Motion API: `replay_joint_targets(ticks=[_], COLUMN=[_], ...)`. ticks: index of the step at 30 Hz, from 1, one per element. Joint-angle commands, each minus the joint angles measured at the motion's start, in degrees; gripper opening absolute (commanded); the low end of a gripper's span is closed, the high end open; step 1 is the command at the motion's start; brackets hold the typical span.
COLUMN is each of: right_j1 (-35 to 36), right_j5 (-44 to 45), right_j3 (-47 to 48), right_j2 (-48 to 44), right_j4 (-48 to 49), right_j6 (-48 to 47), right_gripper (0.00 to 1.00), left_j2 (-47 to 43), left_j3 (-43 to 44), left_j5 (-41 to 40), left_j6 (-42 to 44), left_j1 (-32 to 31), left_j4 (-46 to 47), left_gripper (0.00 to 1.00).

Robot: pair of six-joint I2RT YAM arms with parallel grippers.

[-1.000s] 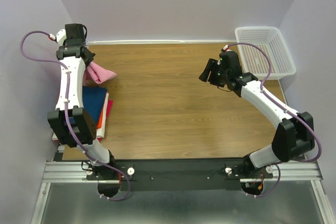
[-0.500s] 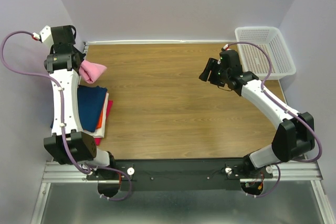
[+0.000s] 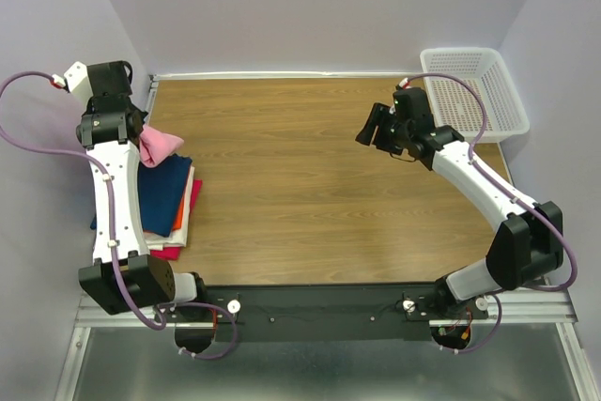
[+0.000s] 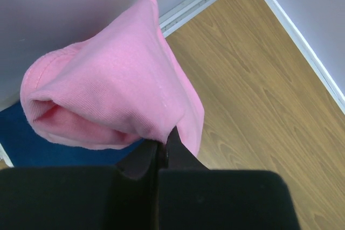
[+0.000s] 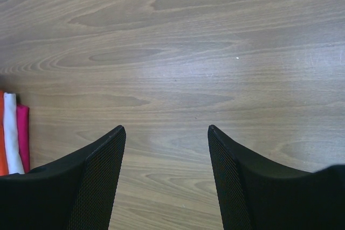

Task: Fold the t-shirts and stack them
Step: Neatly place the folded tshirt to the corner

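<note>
Pink t-shirt (image 4: 113, 100): bunched into a soft folded bundle, hanging off the left fingers (image 4: 161, 152), which are pinched together on its lower edge. We place it at the far-left corner of the counter (image 3: 300, 194), close to the back wall, over the far end of the stack of folded shirts. We cannot tell whether it touches that stack.

Stack: dark blue t-shirt (image 3: 161, 190) on top, lying flat. An orange layer (image 3: 180, 215) and a red layer (image 3: 194, 196) show at its right edge. The right wrist view shows edges of orange, white and magenta cloth.

Right fingers (image 3: 368, 126): spread wide apart with nothing between them, held above bare wood in the far-right part of the counter, well apart from the shirts.

White mesh basket (image 3: 458, 51): far-right corner, just beyond the right arm.
</note>
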Motion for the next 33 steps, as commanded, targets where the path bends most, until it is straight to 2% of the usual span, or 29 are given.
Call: replay_joint_targets(ticks=[1, 6, 9, 10, 11, 12, 13, 14, 16, 30, 33], right_j1=[0.1, 0.1, 0.1, 0.2, 0.3, 0.4, 0.7, 0.7, 1.0, 1.3, 1.3], right_j5=[-1.3, -1.7, -2.1, -2.1, -2.4, -2.5, -2.7, -3.0, -2.9, -1.1, -0.3], right_j3=[2.1, 1.8, 1.5, 1.4, 1.3, 1.4, 1.3, 1.2, 1.1, -0.3, -1.3], right_j2=[-1.1, -1.0, -1.1, -1.1, -1.1, -1.1, -1.0, -1.1, -1.0, -1.4, -2.8], right_j4=[-2.3, -2.5, -2.6, -2.6, -2.6, -2.6, -2.6, -2.6, -2.6, -2.5, -2.5], right_j6=[0.1, 0.1, 0.0, 0.0, -0.1, -0.1, -0.1, -0.1, -0.2, -0.3, 0.1], right_gripper=[0.70, 0.70, 0.70, 0.70, 0.70, 0.70, 0.70, 0.70, 0.70, 0.70, 0.70], left_j2=[-1.6, -3.6, -7.5, -8.8, -11.1, -12.1, -13.8, -14.6, -16.5, -23.9, -24.8], left_j3=[1.5, -2.5, -8.5, -13.0, -15.6, -18.0, -22.2, -23.8, -27.4, -28.9, -30.2], left_j5=[-3.1, -3.9, -5.5, -6.3, -7.8, -8.5, -9.1, -8.9, -7.3, 10.7, 13.8], left_j6=[0.7, 0.0, -1.7, -3.2, -3.7, -3.9, -4.0, -4.2, -3.3, 1.6, 1.0], left_j1=[0.7, 1.5, 1.8, 2.1, 2.2, 2.4, 2.4, 2.5, 2.5, 2.3, -1.4], left_j4=[0.8, 0.7, 0.9, 0.8, 1.3, 1.8, 2.2, 2.8, 4.9, 14.6, 18.0], left_gripper=[0.00, 0.00, 0.00, 0.00, 0.14, 0.35, 0.76, 0.85, 0.97, 0.98, 0.98])
